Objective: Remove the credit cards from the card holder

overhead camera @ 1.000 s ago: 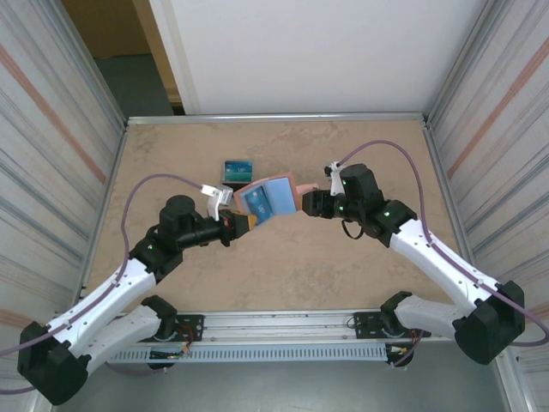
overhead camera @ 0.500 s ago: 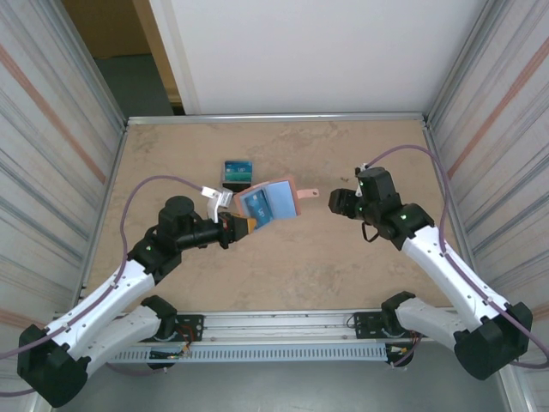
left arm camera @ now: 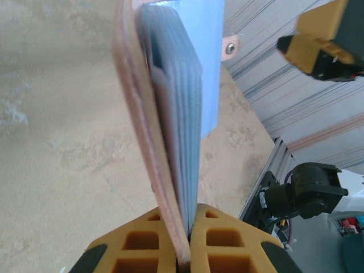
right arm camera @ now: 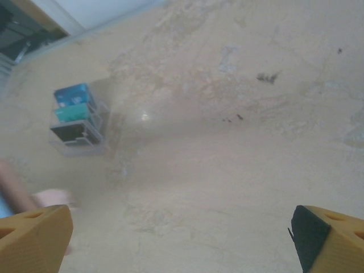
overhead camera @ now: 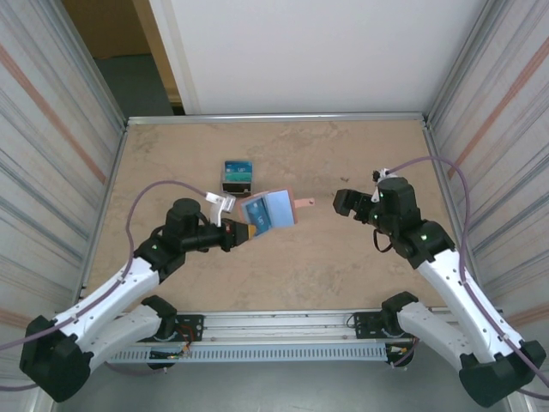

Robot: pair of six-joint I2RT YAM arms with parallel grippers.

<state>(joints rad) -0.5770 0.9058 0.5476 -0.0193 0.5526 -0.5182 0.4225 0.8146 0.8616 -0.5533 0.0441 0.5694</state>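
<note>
— That salmon-pink bifold card holder with the pale blue lining [overhead camera: 276, 208], where is it?

— Left of the table's middle, pinched by its near edge in the left gripper [overhead camera: 243, 228]. It's stood on edge and half open, with its little pink tab [overhead camera: 304, 202] pointing at the other arm. The jaws are clamped tight on the pink cover.

— And the thin blue plastic credit cards [left arm camera: 182, 114]?

— Stacked inside the lining. Light, stiff and slick, I'd guess. They're packed close, so pinching one exposed top corner looks like the way in. The holder is soft and would likely flop if tugged hard.

— The arms?

— The left one is held well above the table, forearm angled in towards the centre. The right gripper [overhead camera: 343, 202] hangs well apart to the right, jaws spread wide, nothing in them. Behind the holder a dark boxy stand with blue-teal cards [overhead camera: 238, 174] sits on the tan marbled tabletop [overhead camera: 343, 283].
</note>
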